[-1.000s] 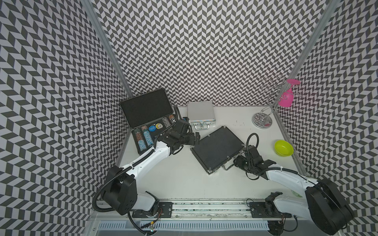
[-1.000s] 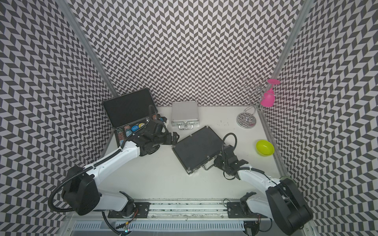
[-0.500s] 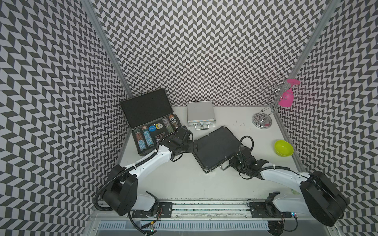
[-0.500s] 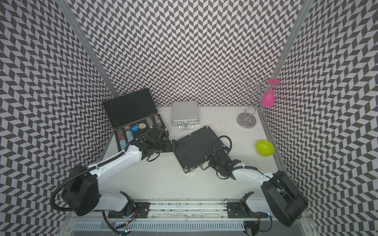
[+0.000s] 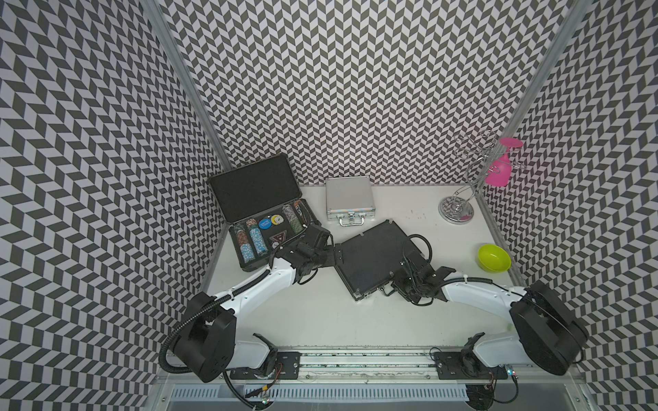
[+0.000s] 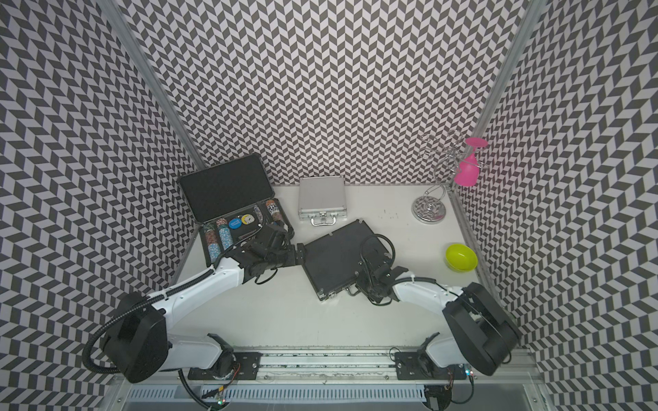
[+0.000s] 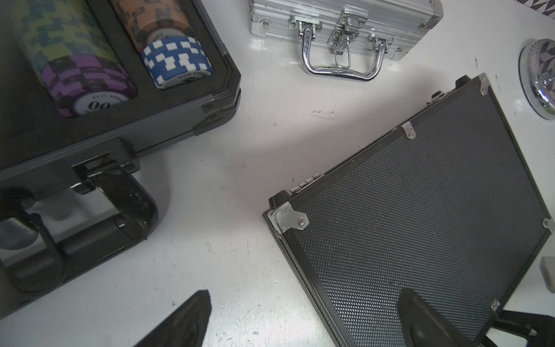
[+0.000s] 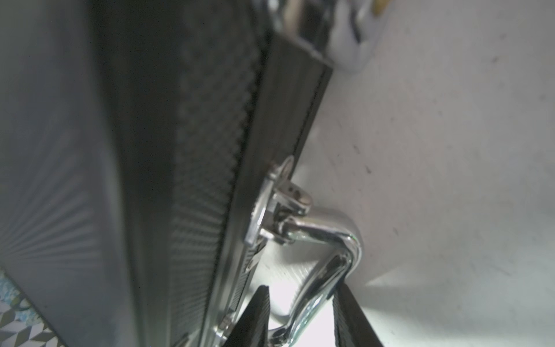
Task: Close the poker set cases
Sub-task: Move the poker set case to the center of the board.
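Large poker-chip case (image 5: 254, 188) open, back-left on counter (image 5: 320, 313), lid upright. Left claw (image 5: 333, 257) wide, straddling a corner of the medium black case (image 5: 374, 259) (lid already down). Right claw (image 8: 301, 288) narrowed astride its chrome handle (image 8: 327, 258); whether it pinches, cannot tell. Left arm nearer the open case.

Three cases (image 5: 374, 259), one bowl (image 5: 494, 258), one glass (image 5: 498, 174), one rack (image 5: 456, 210).

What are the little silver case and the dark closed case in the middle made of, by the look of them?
Little silver case: probably aluminium, ribbed bright metal sheen, with chromed handle. Dark closed case: dimpled matte black panels, plastic or coated metal, hard to say; dull silver metal corner caps.
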Motion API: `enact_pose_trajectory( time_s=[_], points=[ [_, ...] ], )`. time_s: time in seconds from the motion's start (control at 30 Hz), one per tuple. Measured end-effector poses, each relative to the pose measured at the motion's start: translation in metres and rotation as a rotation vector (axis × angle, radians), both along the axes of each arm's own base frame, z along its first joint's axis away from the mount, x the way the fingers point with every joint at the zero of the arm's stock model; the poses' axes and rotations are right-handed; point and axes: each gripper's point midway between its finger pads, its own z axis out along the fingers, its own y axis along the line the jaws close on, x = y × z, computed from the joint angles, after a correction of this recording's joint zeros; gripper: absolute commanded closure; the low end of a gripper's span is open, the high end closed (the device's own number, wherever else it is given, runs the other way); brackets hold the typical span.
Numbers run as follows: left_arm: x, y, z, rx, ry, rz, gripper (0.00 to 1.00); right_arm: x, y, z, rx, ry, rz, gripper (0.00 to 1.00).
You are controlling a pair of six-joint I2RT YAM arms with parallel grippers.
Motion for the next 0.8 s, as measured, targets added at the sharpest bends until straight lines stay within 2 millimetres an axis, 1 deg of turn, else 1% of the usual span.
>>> enact_pose_trajectory(
  time_s=[0.17,0.27,0.53,0.57,0.6,0.7,0.8],
  points=[
    [0.006,0.011,0.018,-0.038,-0.045,0.032,0.01,0.0,0.002,-0.001,0.02,0.02,-0.038,0.67],
    [0.008,0.018,0.026,-0.06,-0.063,0.049,0.01,0.001,0.004,-0.001,0.024,0.035,-0.053,0.7],
    [0.011,0.03,0.034,-0.089,-0.084,0.071,0.01,0.003,0.012,-0.005,0.02,0.058,-0.052,0.82],
    [0.012,0.03,0.035,-0.09,-0.086,0.07,0.01,0.004,0.013,-0.005,0.024,0.057,-0.052,0.82],
    [0.012,0.029,0.035,-0.09,-0.088,0.067,0.01,0.004,0.013,-0.005,0.028,0.057,-0.053,0.8],
    [0.011,0.029,0.033,-0.091,-0.088,0.062,0.01,0.003,0.015,-0.008,0.044,0.051,-0.049,0.8],
    [0.009,0.029,0.029,-0.087,-0.08,0.056,0.01,0.003,0.016,-0.008,0.068,0.035,-0.05,0.87]
  ],
)
